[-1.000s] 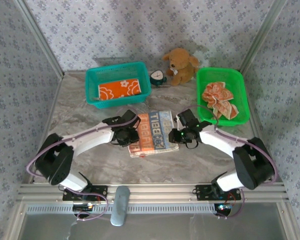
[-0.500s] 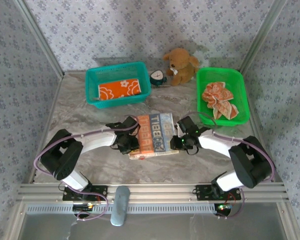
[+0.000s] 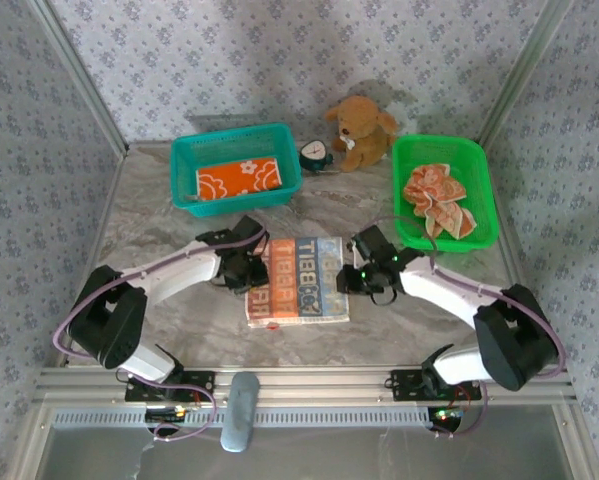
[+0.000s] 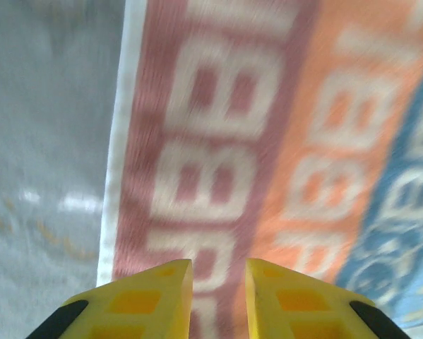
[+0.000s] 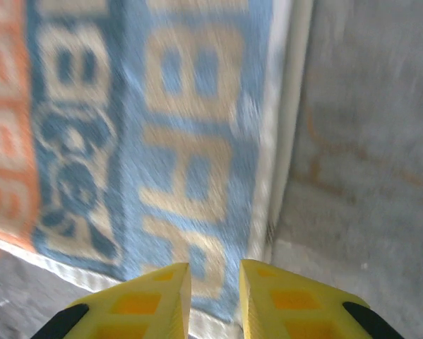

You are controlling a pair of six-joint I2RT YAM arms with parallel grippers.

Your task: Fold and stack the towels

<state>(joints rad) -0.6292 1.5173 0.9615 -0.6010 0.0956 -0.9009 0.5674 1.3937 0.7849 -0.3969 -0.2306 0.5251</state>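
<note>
Lab test cell: aluminium frame [image 3: 309,384], wallpapered panels [image 3: 279,60].

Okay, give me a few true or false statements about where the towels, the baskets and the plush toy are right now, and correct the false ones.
1. The lettered towel lies flat on the table between the two arms. True.
2. The teal basket holds a crumpled towel. False: it holds a flat folded orange towel with white flowers; the crumpled towel is in the green basket.
3. The plush toy sits inside the green basket. False: it sits on the table behind and between the two baskets.
4. The left gripper is over the lettered towel's red and orange stripes, the right gripper over its blue stripe. True.
</note>
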